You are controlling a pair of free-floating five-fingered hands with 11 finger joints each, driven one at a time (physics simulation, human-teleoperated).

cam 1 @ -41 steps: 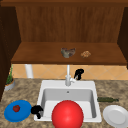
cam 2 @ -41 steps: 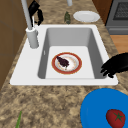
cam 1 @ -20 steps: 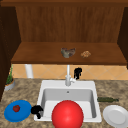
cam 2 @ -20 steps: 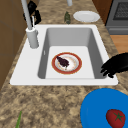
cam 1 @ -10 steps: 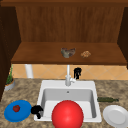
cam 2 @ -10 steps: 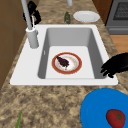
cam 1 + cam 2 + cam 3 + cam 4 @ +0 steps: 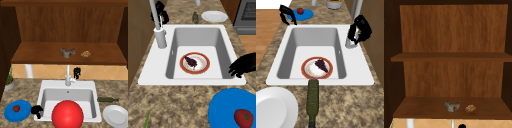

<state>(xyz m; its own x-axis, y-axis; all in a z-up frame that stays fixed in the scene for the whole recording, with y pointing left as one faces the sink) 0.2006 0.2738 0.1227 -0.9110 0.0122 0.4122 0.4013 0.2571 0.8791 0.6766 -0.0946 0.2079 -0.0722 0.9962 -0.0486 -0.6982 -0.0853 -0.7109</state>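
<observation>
right hand (image 7: pixel 77 72) at faucet (image 7: pixel 67 77), fingers curled round its lever: faucet-operating step, judged. left hand (image 7: pixel 37 110) idle at sink (image 7: pixel 93 105) rim beside blue plate (image 7: pixel 15 116), fingers curled, holding nothing. next: turn lever.

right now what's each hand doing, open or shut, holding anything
Left hand: fingers curled, holding nothing, at the sink's left front rim.
Right hand: fingers curled, beside the faucet; contact cannot be told.
</observation>
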